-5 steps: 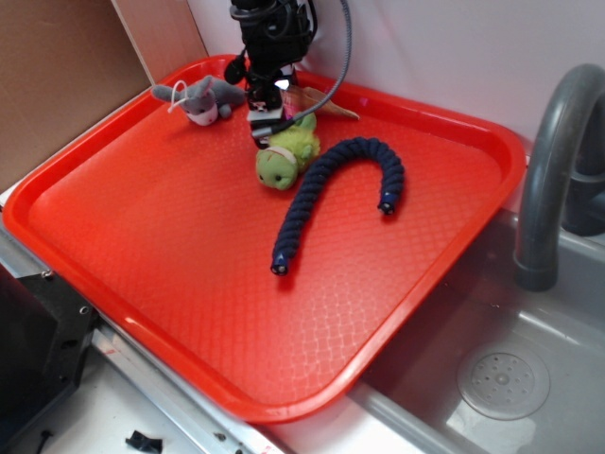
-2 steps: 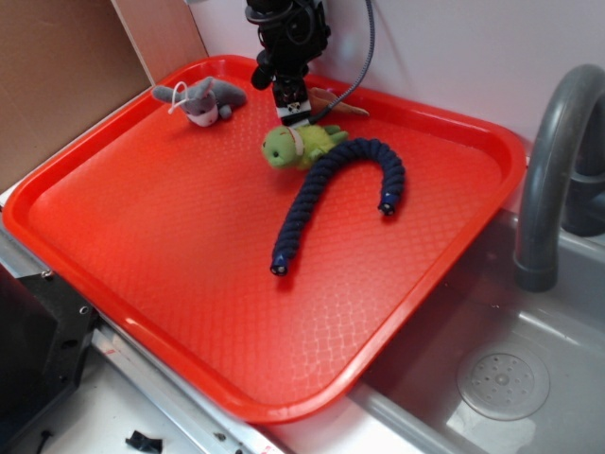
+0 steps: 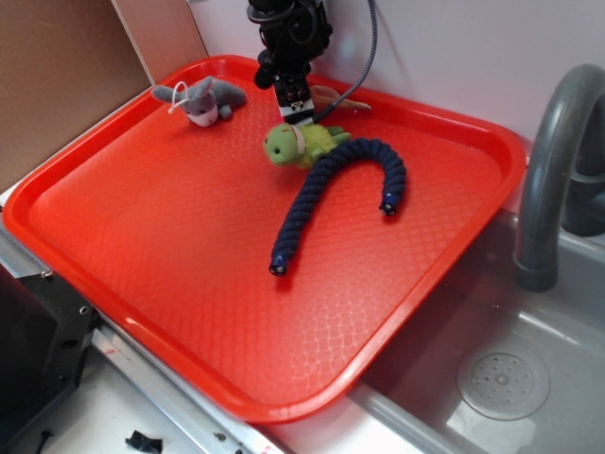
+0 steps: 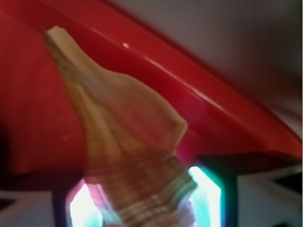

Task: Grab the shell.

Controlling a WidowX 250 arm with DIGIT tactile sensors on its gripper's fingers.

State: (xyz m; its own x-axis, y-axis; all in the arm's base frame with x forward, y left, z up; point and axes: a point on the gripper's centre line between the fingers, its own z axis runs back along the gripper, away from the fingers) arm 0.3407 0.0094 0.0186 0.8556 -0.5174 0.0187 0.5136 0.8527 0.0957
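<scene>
end effector (image 3: 295,112) over shell (image 4: 124,142), long axis along tray's (image 3: 113,170) far rim

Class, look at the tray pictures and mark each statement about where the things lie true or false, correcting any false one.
1. The shell lies near the tray's far rim. True.
2. The navy rope is in the sink. False: it lies on the tray.
3. The green plush touches the rope. True.
4. The grey plush lies right of the gripper in the exterior view. False: left.
</scene>
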